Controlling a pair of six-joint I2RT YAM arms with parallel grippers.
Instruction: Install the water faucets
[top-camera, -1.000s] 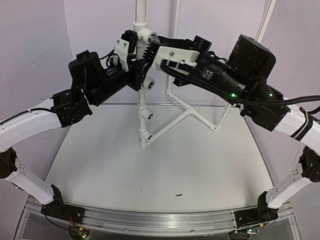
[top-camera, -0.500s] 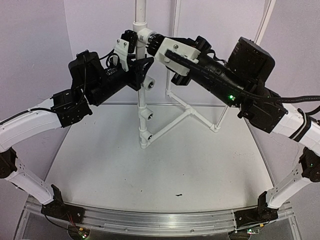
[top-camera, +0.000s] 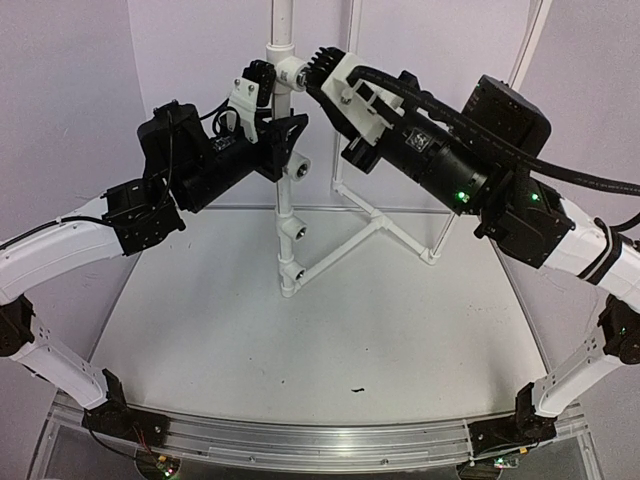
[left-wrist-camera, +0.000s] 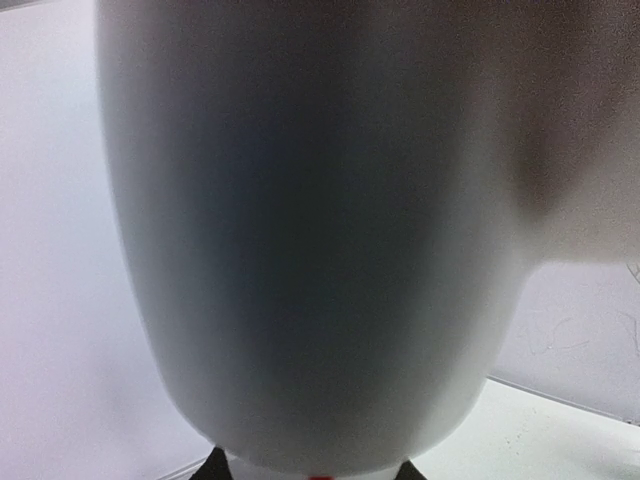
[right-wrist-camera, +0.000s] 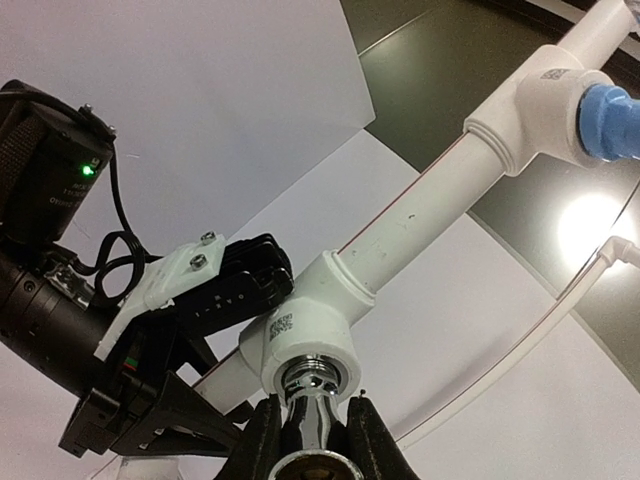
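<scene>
Right gripper (right-wrist-camera: 314, 415), jaws clamping faucet (right-wrist-camera: 312, 378): thread it square into tee (right-wrist-camera: 300, 335); left gripper (top-camera: 284, 132) jaws brace pipe (top-camera: 283, 35) against twist

Pipe stand (top-camera: 288, 215) upright at far middle of table (top-camera: 300, 340). Your left gripper (top-camera: 286, 135) clamps it from left. Just above, reaching from right, your right gripper (right-wrist-camera: 318, 420), faucet (right-wrist-camera: 316, 388) between fingers, tip in tee (right-wrist-camera: 298, 322) opening.

White pipe stand (top-camera: 286, 205) upright on table (top-camera: 300, 340).
</scene>
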